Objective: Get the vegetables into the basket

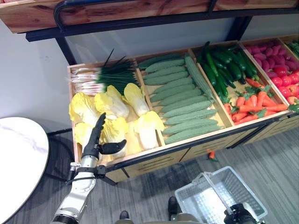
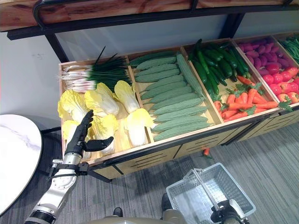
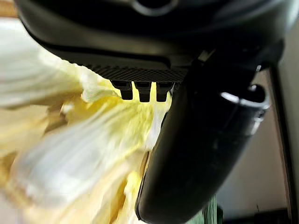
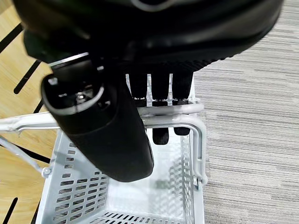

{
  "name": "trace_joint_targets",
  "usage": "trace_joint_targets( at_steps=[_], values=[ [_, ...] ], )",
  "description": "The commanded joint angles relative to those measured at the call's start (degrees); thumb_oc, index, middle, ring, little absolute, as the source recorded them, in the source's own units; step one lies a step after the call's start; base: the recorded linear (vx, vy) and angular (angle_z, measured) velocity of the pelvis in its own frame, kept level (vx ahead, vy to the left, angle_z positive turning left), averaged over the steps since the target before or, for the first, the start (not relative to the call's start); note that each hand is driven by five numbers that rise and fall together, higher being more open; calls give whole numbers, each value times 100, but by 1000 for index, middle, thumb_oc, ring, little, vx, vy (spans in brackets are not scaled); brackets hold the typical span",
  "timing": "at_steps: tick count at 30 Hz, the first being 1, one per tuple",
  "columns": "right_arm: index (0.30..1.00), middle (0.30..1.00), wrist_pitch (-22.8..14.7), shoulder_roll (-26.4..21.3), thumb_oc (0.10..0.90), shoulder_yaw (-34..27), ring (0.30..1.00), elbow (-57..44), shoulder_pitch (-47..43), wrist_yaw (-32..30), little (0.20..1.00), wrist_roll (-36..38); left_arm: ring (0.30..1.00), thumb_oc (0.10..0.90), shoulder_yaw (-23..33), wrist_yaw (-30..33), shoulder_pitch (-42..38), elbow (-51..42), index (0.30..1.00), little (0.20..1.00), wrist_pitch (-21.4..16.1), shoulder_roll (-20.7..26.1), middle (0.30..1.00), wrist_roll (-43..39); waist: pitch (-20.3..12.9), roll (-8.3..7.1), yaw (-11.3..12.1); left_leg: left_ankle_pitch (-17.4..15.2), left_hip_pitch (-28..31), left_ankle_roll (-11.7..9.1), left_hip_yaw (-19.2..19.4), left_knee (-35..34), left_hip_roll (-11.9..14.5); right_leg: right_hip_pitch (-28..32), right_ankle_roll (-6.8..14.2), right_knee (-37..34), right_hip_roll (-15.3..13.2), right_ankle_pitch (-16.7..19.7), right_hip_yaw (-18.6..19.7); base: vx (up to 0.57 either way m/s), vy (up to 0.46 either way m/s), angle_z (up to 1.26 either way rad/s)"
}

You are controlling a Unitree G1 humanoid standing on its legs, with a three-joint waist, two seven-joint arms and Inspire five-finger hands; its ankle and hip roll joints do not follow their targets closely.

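Observation:
Several yellow-white cabbages (image 1: 112,107) lie in the leftmost crate of a wooden produce stand (image 1: 154,156). My left hand (image 1: 95,142) hovers over the front cabbages, open, with fingers straight and thumb spread out sideways. In the left wrist view a cabbage (image 3: 70,154) lies close beneath the palm, and the fingers (image 3: 140,91) are not closed on it. A white mesh basket (image 1: 247,189) hangs low over the floor in front of the stand. My right hand (image 1: 240,213) is shut on the basket's handle (image 4: 196,109), its fingers curled round the bar. The basket's inside (image 4: 79,196) holds nothing.
Spring onions (image 1: 103,74) lie behind the cabbages. Crates to the right hold ridged green gourds (image 1: 182,100), dark cucumbers (image 1: 224,65), carrots (image 1: 252,105) and red produce (image 1: 280,65). A carrot (image 1: 211,155) lies on the floor. A round white table (image 1: 18,158) stands left, and a shelf (image 1: 140,14) hangs overhead.

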Motion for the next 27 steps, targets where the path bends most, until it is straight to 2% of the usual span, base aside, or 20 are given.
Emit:
trace_joint_targets(
  at_steps=[1,7,17,27],
  values=[
    [300,300,-72,-204,400,118,300,228,-262,-263,300,170,1000,900,140,-62,-296,-680,1000,1000,-404,287,1000,-144,-277,-283,-20,-27,-237,-26,-284,4,71,172,602,33,-516,-146,66,4,-9,-3],
    [300,300,-72,-171,400,98,300,232,-227,-315,300,184,1000,900,95,-37,-132,-522,1000,1000,-320,179,1000,-138,-261,-306,3,-18,-248,-18,-307,4,76,175,598,33,-510,-150,62,0,0,0],
    [300,300,-35,-29,400,136,300,235,-167,-499,300,208,1000,900,358,760,-75,-14,1000,1000,-3,-332,1000,275,-252,-369,66,-2,-289,-5,-360,4,73,196,585,33,-503,-177,-9,1,-3,0],
    [300,300,89,-56,400,203,300,256,-207,-493,300,169,1000,900,95,546,-262,621,1000,1000,541,-374,1000,742,-283,-352,11,-19,-258,6,-327,4,80,203,582,33,-495,-178,14,0,0,0]
  ],
)
